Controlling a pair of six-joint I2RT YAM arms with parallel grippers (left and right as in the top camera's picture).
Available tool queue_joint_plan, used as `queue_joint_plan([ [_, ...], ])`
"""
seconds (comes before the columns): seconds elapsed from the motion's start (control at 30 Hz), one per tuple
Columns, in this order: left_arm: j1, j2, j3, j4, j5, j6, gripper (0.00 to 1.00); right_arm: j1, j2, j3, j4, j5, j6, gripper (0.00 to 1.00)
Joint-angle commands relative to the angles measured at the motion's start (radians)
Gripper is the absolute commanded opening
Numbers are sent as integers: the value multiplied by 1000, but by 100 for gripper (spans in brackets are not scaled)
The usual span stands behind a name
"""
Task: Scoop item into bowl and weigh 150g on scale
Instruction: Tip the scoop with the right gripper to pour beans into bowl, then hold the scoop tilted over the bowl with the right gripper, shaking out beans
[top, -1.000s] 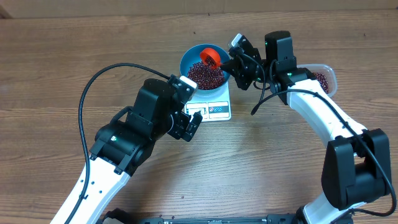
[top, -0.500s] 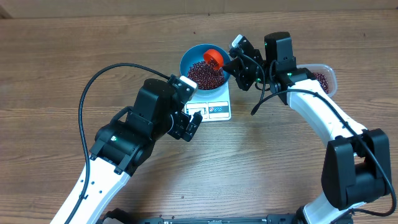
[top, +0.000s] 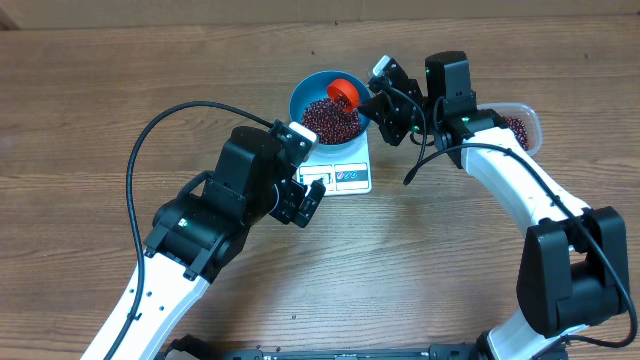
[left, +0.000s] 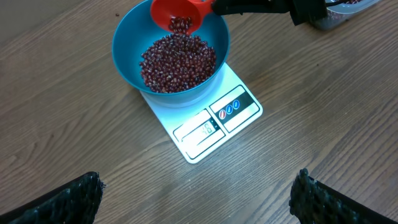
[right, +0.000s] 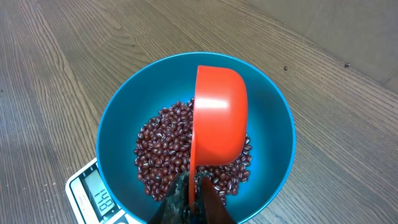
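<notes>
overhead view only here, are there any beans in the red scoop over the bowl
observer: yes, the left wrist view shows beans inside the red scoop, tipped over the blue bowl.
operator: what does the scale say
observer: the right wrist view catches the scale display: it looks like 148, but blurred.
operator: left gripper holding anything
observer: no, in its own wrist view the left gripper is wide open with nothing between its jaws.
</notes>
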Motion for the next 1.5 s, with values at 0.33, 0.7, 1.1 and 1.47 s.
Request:
queue_joint_plan([
  [0.33,5,0,19,3,-10,-13,100,0,1,10,0,-8,-4,4],
  [0.7,5,0,19,3,-10,-13,99,2,1,10,-26,-5,-6,4],
  [1.1,5,0,19,4,-10,-13,100,-3,1,10,-23,29,-4,4],
  [1.47,5,0,19,3,-10,-13,100,-2,1,10,-23,-16,-4,4],
])
